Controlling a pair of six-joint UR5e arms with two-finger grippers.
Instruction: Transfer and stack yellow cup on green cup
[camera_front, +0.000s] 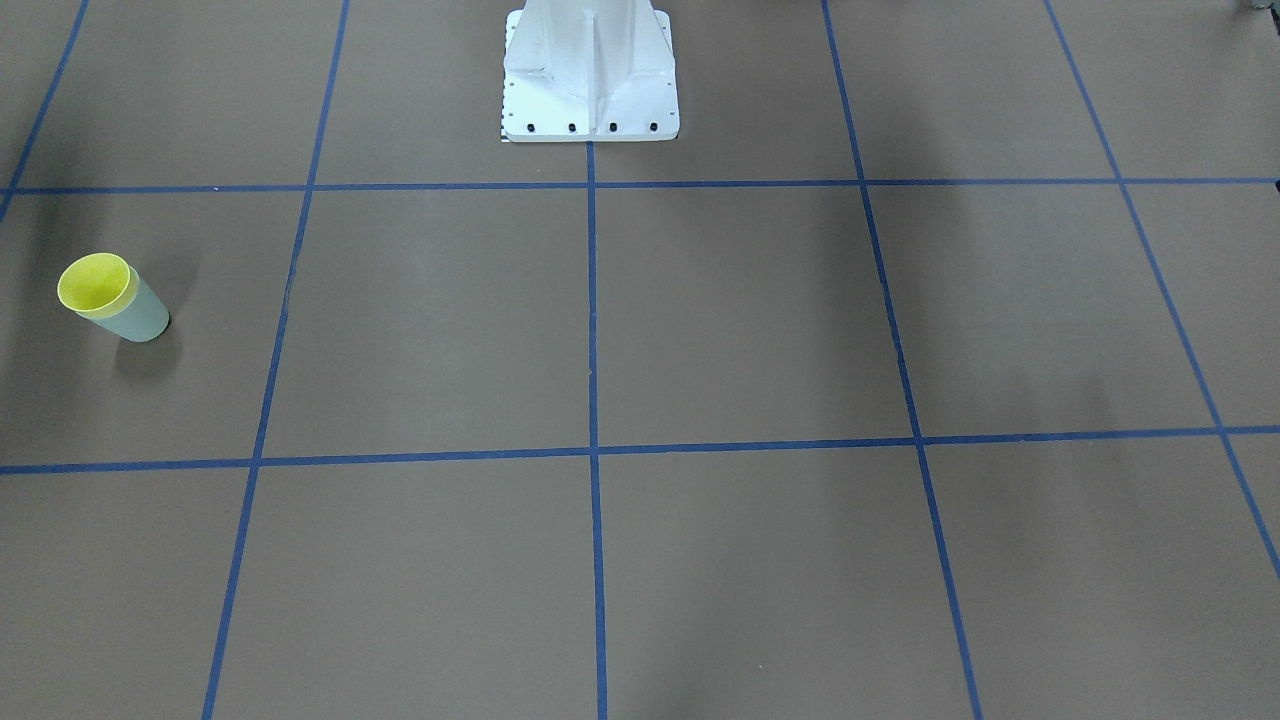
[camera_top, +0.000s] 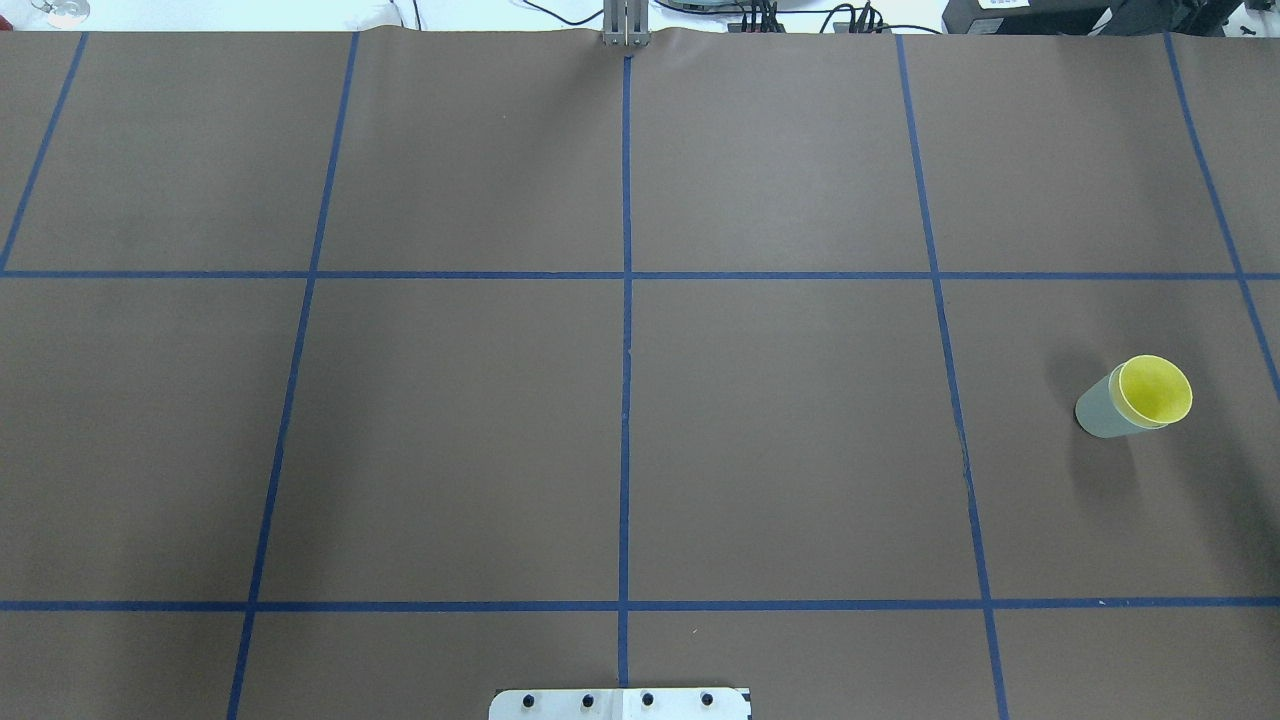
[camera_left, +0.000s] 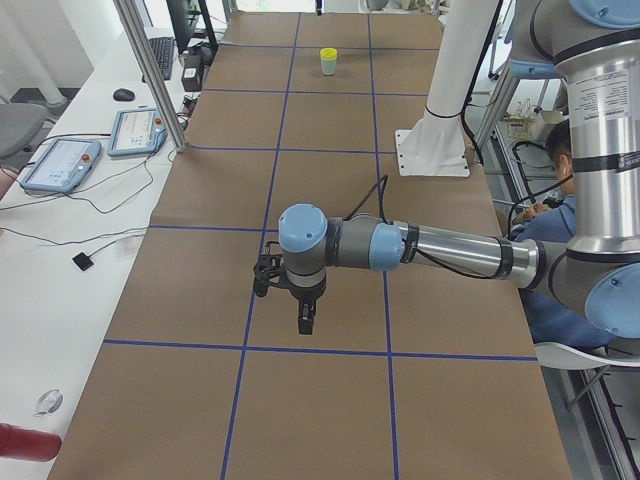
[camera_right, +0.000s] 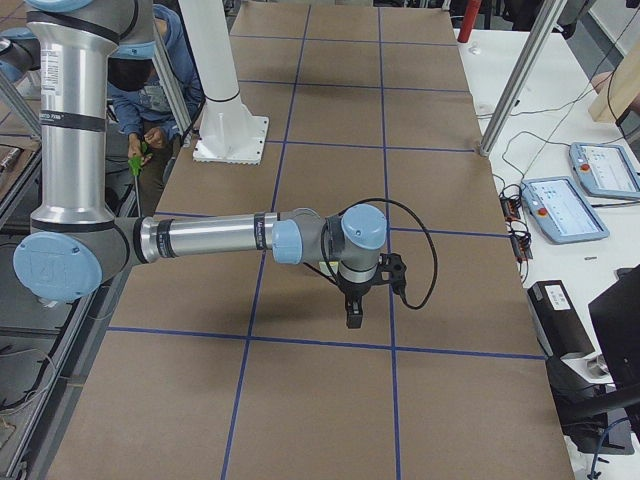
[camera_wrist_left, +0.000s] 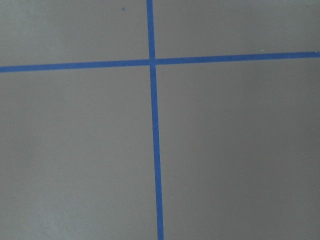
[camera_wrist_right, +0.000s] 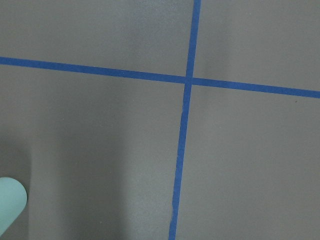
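The yellow cup (camera_front: 93, 282) sits nested inside the green cup (camera_front: 142, 314), and only its rim and inside show. The stack stands upright on the robot's right side of the table. It also shows in the overhead view as the yellow cup (camera_top: 1155, 390) in the green cup (camera_top: 1097, 411), and small and far away in the exterior left view (camera_left: 328, 60). A pale green edge (camera_wrist_right: 10, 199) shows in the right wrist view. My left gripper (camera_left: 303, 320) and right gripper (camera_right: 352, 316) show only in the side views. I cannot tell whether they are open or shut.
The brown table cover carries a blue tape grid (camera_top: 626, 275). The white robot base (camera_front: 590, 75) stands at the robot's edge. Tablets and cables (camera_left: 60, 165) lie on the side bench. A person (camera_right: 150, 90) sits behind the robot.
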